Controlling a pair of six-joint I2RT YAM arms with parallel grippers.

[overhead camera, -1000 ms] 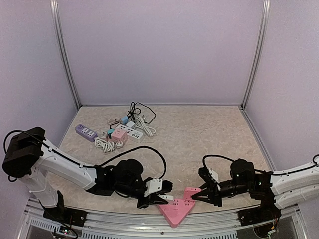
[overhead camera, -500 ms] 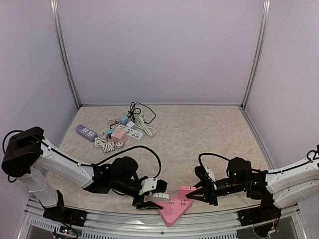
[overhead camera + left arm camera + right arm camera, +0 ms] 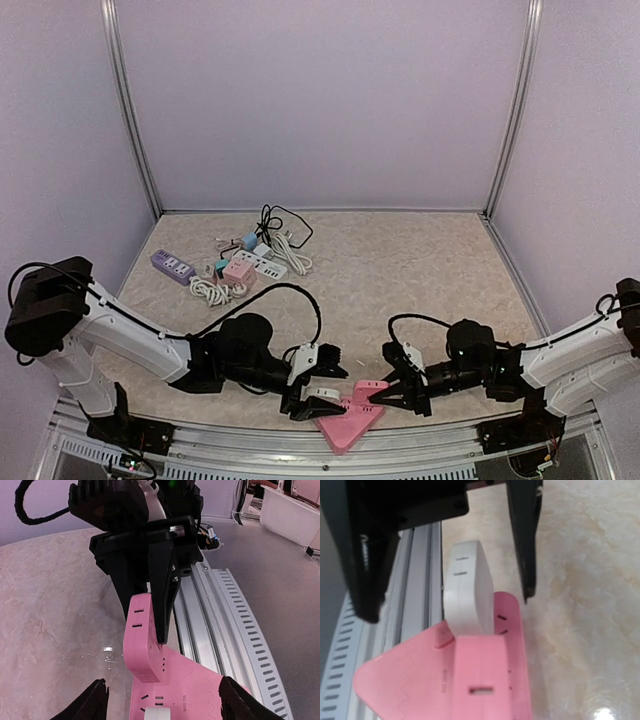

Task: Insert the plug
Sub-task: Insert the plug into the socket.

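Withdrawing the left gripper [image 3: 321,383], jaws apart, toward nine o'clock without brushing the white plug [image 3: 469,587] seems best; the right gripper [image 3: 383,393] clamps the pink plug [image 3: 415,680].

white plug [image 3: 157,714] cut by left wrist view's bottom edge, pink power strip [image 3: 470,680] cropped below, far cable pile [image 3: 245,262] indistinct

No readable text anywhere; tiny embossed marking on pink power strip [image 3: 186,686] too blurred to read.
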